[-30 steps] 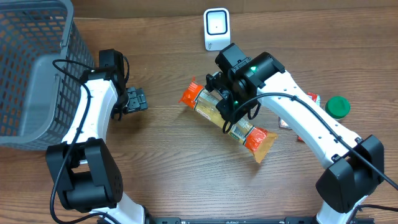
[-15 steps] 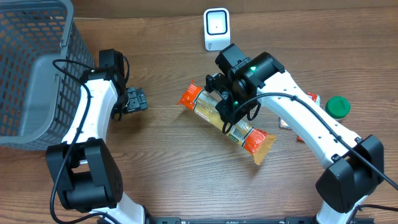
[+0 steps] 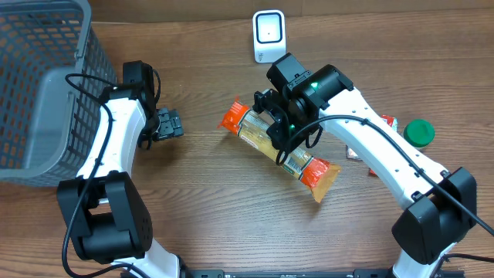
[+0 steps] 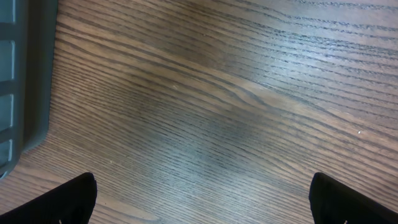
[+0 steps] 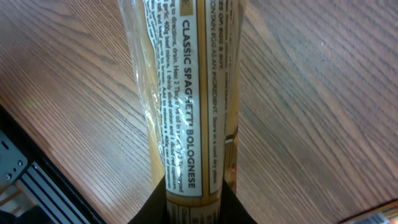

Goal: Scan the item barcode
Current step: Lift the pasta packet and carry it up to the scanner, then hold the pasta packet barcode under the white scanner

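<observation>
Far left: grey mesh basket [image 3: 38,85], its wall also at the left edge of the left wrist view [image 4: 25,74]. Just right of it the left arm reaches out over the table [image 3: 201,224], left gripper [image 3: 171,123] low over bare wood, near the basket but apart from it. Wrist view: left gripper [image 4: 202,202] jaws spread wide, a dark fingertip [image 4: 74,196] in each bottom corner, only wood grain between them, nothing held. Centre: spaghetti pack [image 3: 253,133], long clear sleeve with orange ends, lying on a diagonal from upper left to lower right. Right gripper [image 3: 278,133] pinches it about mid-length, from above. Right wrist view: pack [image 5: 186,93] runs straight up from the jaws, white label panel toward the camera, print reads "CLASSIC SPAGHETTI BOLOGNESE"; right gripper [image 5: 196,208] fingers [image 5: 158,202] close in on both sides of the sleeve. Cannot tell whether the pack clears the wood. Behind the pack, at the back of the table: white scanner [image 3: 268,35], apart from the pack's upper end. Far right, beyond the right arm: red packet [image 3: 388,121], partly hidden, and a green lid [image 3: 419,133] beside it.
</observation>
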Tool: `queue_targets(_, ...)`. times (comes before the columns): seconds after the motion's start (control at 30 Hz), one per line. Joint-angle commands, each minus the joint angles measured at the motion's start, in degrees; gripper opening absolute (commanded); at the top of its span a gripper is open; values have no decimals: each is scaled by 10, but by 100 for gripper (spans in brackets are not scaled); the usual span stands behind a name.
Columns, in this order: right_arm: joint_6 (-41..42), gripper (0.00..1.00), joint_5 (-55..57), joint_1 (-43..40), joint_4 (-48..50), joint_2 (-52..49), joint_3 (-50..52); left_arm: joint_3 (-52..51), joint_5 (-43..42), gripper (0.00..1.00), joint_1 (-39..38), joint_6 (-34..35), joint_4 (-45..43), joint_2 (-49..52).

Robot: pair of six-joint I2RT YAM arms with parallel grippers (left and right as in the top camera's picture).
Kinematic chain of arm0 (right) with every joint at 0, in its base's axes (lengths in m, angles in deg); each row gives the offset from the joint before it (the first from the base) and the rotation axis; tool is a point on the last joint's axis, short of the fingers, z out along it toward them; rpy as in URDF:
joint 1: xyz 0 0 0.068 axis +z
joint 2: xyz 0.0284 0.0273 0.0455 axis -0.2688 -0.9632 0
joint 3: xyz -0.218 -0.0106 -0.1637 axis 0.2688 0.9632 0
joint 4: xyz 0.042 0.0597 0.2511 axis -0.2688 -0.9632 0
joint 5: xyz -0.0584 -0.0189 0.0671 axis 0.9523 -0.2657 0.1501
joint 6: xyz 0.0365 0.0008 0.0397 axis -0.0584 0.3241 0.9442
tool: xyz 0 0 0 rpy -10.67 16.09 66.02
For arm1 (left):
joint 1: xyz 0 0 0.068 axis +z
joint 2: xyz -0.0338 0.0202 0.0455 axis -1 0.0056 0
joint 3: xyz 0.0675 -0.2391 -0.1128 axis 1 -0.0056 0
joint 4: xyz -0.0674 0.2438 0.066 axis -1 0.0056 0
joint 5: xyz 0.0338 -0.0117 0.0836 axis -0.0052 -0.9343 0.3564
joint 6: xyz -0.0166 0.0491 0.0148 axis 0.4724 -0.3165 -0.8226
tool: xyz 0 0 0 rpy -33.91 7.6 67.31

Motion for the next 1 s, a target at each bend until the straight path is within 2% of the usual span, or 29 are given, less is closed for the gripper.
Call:
queue_targets(0.0, -12, 4, -24, -1, 26, 61, -52, 2, 5, 100, -4, -9, -1, -12)
queue_targets(0.13, -8, 4, -7, -2, 98, 102, -55, 2, 5, 100, -4, -9, -1, -12)
queue_targets(0.2, 29, 3, 58, -2, 144, 122, -56, 2, 5, 100, -4, -9, -1, -12)
queue_targets(0.37, 31, 3, 143, -4, 167, 120, -112, 2, 5, 100, -4, -9, -1, -12)
queue_targets(0.6, -29, 3, 199, -21, 104, 50, -314, 2, 5, 100, -4, -9, -1, -12)
queue_targets(0.7, -41, 3, 215, -38, 107, 10, -389, 2, 5, 100, -4, -9, -1, -12)
queue_targets(0.9, -123, 3, 215, -47, 169, -45, -396, 2, 5, 100, -4, -9, -1, -12)
queue_targets(0.97, -182, 3, 220, -42, 195, -71, -396, 2, 5, 100, -4, -9, -1, -12)
